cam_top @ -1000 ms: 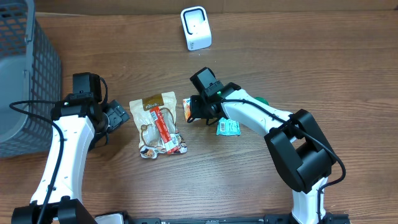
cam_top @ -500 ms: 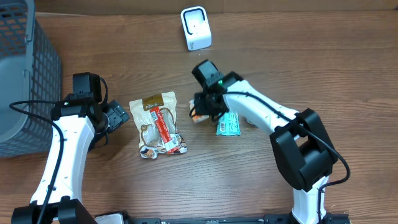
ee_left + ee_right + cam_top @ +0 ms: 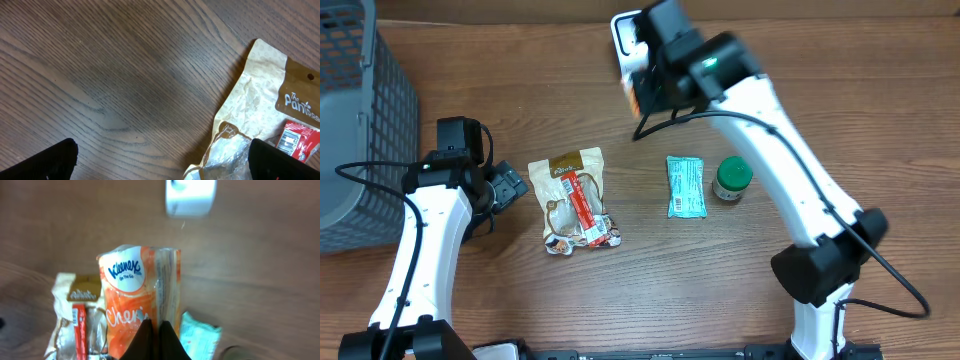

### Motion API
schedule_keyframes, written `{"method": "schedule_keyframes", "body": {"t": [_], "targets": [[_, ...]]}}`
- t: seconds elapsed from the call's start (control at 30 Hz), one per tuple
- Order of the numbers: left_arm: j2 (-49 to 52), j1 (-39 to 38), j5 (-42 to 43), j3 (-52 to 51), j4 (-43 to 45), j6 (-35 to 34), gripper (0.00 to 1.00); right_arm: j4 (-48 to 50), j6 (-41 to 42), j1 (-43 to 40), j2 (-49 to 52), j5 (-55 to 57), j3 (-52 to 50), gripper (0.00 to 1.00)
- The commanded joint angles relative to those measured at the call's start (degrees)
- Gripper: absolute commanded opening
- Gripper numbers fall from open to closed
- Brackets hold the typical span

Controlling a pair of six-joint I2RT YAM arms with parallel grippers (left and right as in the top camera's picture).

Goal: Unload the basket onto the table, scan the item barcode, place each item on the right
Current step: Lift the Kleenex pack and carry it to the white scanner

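Pinching the tissue pack [image 3: 131, 295] tight, the right gripper [image 3: 156, 335] should turn its barcode squarely toward the scanner [image 3: 191, 197] at top centre

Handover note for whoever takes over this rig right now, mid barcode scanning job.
Right gripper: shut on the Kleenex pack, held up close to the white scanner.
Left gripper: open, empty, beside the snack pouch.
On the table: teal packet, green-lidded jar.
Done: pack picked up.
Left: show its barcode to the scanner; no scan confirmed.
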Motion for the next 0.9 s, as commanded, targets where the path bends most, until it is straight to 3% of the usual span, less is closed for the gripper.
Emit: {"method": "schedule_keyframes", "body": {"t": [0.0, 0.23, 0.87], "targets": [[0.0, 0.09, -0.7, -0.2, 0.0, 0.72, 1.0, -2.49, -3.52, -3.28, -2.36, 1.36, 6.71, 0.03], [0.0, 0.09, -0.7, -0.2, 0.0, 0.72, 1.0, 4.07, -14.86, -4.2, 0.66, 11.08, 6.21, 0.04], [0.0, 0.09, -0.7, -0.2, 0.0, 0.72, 1.0, 39.91, -49.81, -0.26, 18.08, 25.22, 6.21, 0.04]]}}
